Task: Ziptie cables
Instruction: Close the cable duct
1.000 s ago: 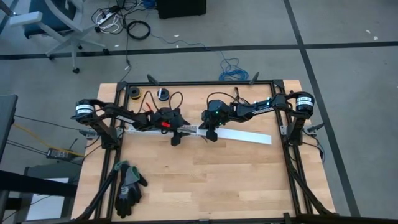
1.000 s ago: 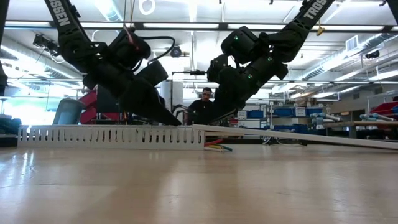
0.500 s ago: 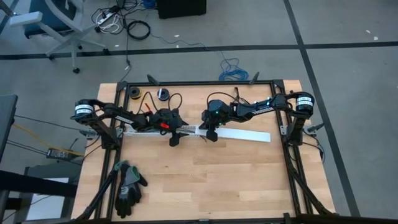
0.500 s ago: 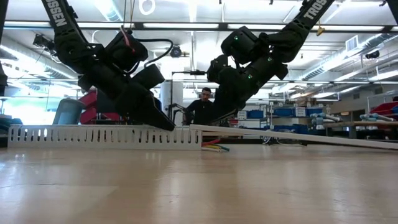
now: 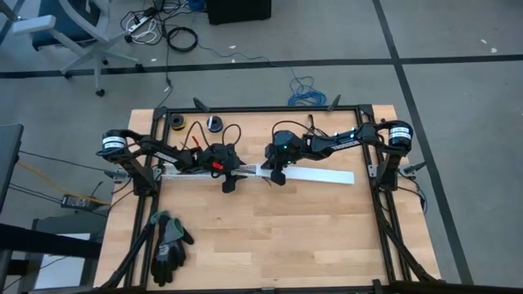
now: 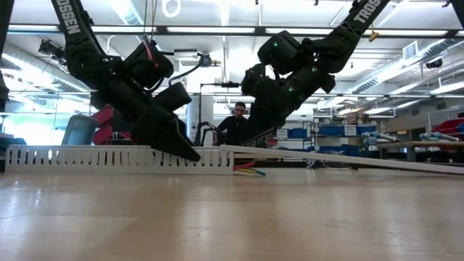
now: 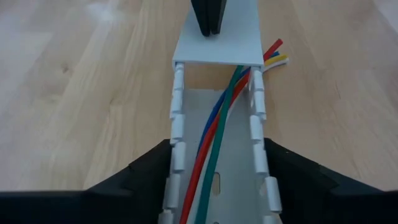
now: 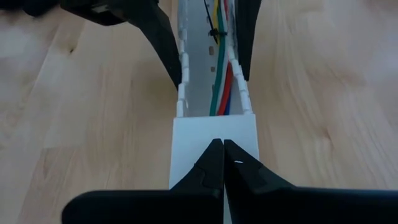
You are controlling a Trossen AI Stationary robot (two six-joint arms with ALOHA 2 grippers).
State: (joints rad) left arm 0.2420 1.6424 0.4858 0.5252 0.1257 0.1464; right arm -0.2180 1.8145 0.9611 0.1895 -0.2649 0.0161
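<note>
A white slotted duct (image 5: 184,171) lies on the table's far left, and the cables (image 7: 211,143), green, red, blue and white, run along its floor. A thin dark tie (image 8: 211,28) sits on them, and their ends (image 6: 248,172) stick out of the duct's right end. A flat white cover strip (image 5: 319,176) rests one end on that duct end and slopes down to the table on the right. My left gripper (image 7: 217,149) straddles the duct. My right gripper (image 8: 222,142) is shut on top of the cover's raised end. My left gripper has one finger (image 7: 152,171) against each outer slotted wall (image 7: 176,152) of the duct, near its right end, so the duct and the cables lie between the fingers. The fingers slant down from the table's left, along the duct. The duct stays flat on the table. My right gripper rests its shut fingertips (image 8: 214,152) on the top face of the cover strip (image 8: 193,140), close to the end lying on the duct. It slants down from the right, along the strip. The strip's far end (image 6: 449,168) rests on the table.
Black gloves (image 5: 167,241) lie near the table's near left corner. Small spools (image 5: 176,122) stand at the far left edge. A black frame (image 5: 261,108) borders the table. Bare wood lies toward the near edge. A person (image 6: 238,119) sits in the room beyond.
My left gripper has sunk a little and drawn toward the table's left edge. The duct has slid slightly left along the table with it, and the cover strip's end has followed. My right gripper has kept still.
</note>
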